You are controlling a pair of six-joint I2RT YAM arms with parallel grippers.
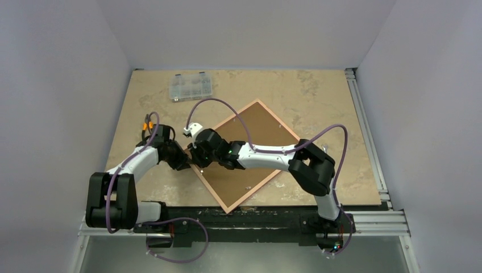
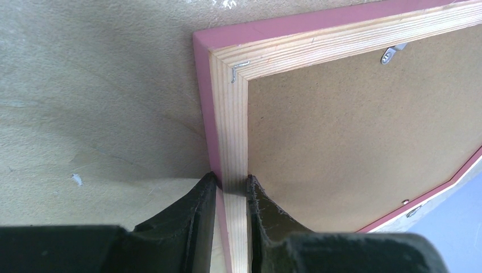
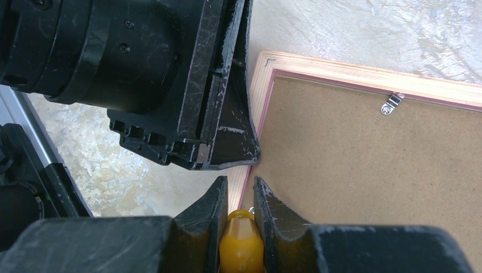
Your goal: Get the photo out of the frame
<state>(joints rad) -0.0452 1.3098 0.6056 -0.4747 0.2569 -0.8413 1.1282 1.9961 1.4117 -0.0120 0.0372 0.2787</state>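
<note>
Both arms reach from their bases at the near edge toward the left corner of the thin pink rectangular picture frame with pale wood rear edge (image 2: 230, 125). The frame lies face down on the tan stone-patterned surface (image 1: 318, 96), turned so that its corners point near, far, left and right.

The left end effector (image 2: 230, 185) is clenched on the frame's wooden rail close to that left corner, with one finger outside the pink edge and the other inside on the plain brown backing board (image 2: 341, 142).

The right end effector (image 3: 239, 187), reaching across the board, is just beside it, clamped on a yellow rounded piece (image 3: 241, 247) over the same rail.

A small metal clip (image 3: 392, 103) sits on the rail further along.

A clear plastic compartment box (image 1: 191, 86) rests at the far left of the surface, well apart from the frame.
</note>
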